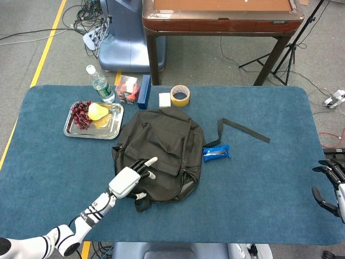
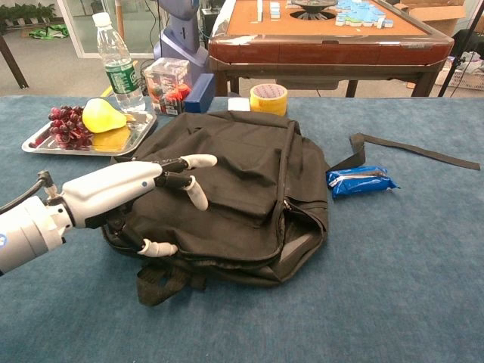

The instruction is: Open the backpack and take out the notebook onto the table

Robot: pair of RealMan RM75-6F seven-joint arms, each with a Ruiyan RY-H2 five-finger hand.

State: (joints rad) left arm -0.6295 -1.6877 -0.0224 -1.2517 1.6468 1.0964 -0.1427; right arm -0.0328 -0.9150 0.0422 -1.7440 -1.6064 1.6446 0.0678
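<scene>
The black backpack [image 1: 161,148] lies flat in the middle of the blue table [image 1: 269,189]. Its side zipper gapes a little at the lower right [image 2: 299,246]. No notebook shows. My left hand [image 1: 132,181] lies over the backpack's near left part with fingers stretched out and apart. In the chest view this left hand [image 2: 147,189] has its thumb down at the bag's near edge and holds nothing. My right hand [image 1: 330,184] hangs at the table's right edge, fingers apart and empty; the chest view does not show it.
A metal tray [image 1: 115,123] with grapes and a pear stands at the back left, beside a water bottle [image 1: 101,86] and small boxes. A tape roll [image 1: 180,95], a blue packet [image 1: 216,153] and a black strap [image 1: 245,130] lie near the bag.
</scene>
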